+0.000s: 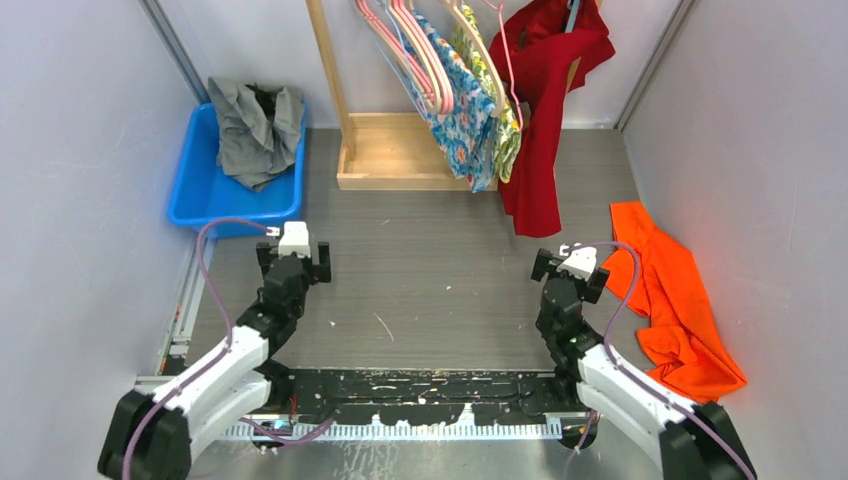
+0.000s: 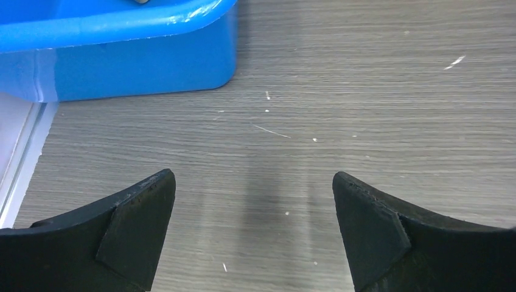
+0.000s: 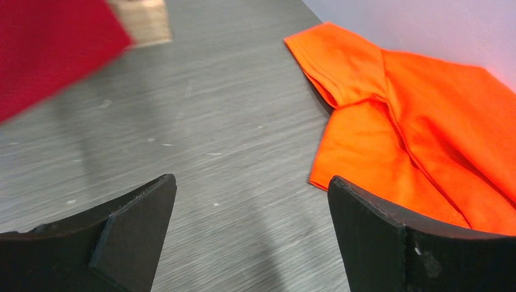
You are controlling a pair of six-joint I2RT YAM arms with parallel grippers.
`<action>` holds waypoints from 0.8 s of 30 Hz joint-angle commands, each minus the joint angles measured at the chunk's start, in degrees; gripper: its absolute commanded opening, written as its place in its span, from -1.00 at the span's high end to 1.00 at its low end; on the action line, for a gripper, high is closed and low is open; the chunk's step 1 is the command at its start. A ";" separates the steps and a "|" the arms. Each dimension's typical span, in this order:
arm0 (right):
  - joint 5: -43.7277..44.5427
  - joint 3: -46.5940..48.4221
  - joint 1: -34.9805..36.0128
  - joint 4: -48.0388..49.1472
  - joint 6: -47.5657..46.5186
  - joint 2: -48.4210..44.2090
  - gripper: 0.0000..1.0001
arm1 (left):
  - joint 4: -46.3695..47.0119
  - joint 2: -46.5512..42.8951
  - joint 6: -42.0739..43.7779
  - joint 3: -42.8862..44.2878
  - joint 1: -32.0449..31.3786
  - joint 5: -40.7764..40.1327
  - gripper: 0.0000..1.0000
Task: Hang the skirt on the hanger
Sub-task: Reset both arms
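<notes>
An orange garment (image 1: pixel 680 300) lies crumpled on the table at the right wall, and its near edge (image 3: pixel 426 121) shows just right of my right gripper (image 3: pixel 251 179). A grey garment (image 1: pixel 255 125) is heaped in the blue bin (image 1: pixel 200 165). I cannot tell which of the two is the skirt. Several pink hangers (image 1: pixel 420 50) hang from the wooden rack (image 1: pixel 395 150) at the back. My left gripper (image 1: pixel 293 258) hovers open over bare table near the bin. My right gripper (image 1: pixel 571 270) is open and empty too.
A floral garment (image 1: pixel 465 100) and a red garment (image 1: pixel 540 120) hang from the rack; the red one (image 3: pixel 48 42) reaches down toward the table. The blue bin's corner (image 2: pixel 122 61) is just ahead of my left gripper (image 2: pixel 252 176). Grey walls close in both sides.
</notes>
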 commanded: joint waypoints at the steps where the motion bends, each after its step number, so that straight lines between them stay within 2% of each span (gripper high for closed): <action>1: -7.05 -1.91 -9.44 22.58 1.62 9.27 -0.99 | 16.09 9.28 2.41 -0.69 4.17 1.40 -0.99; 5: -12.77 0.84 -16.49 30.34 4.92 21.86 -0.99 | 24.26 19.29 2.80 -0.49 7.51 4.19 -0.99; 9: -15.16 4.85 -19.27 41.32 4.35 38.84 -0.99 | 26.64 27.26 2.44 4.18 9.47 6.27 -0.99; 11: -14.77 6.80 -19.75 42.61 3.93 43.59 -0.99 | 25.90 31.46 2.72 6.91 10.54 7.37 -0.99; 13: -14.39 7.19 -21.07 48.67 3.70 49.19 -0.99 | 25.22 34.30 3.34 8.94 11.18 7.60 -0.99; 14: -14.45 7.34 -21.09 48.29 3.97 49.13 -0.99 | 24.61 35.31 4.20 9.98 11.37 7.36 -0.99; 16: -16.71 8.54 -22.30 41.49 6.31 46.51 -0.99 | 26.09 36.83 6.26 10.81 11.79 7.52 -0.99; 20: -23.30 7.49 -22.73 48.75 3.73 51.49 -0.99 | 29.28 36.64 7.04 9.34 12.90 8.53 -0.99; 22: -24.70 6.80 -22.76 52.54 2.39 54.09 -0.99 | 38.08 37.45 7.23 5.08 14.00 9.68 -0.99; 24: -25.07 6.94 -22.76 49.23 3.27 52.39 -0.99 | 51.47 43.18 5.90 0.63 16.40 12.88 -0.99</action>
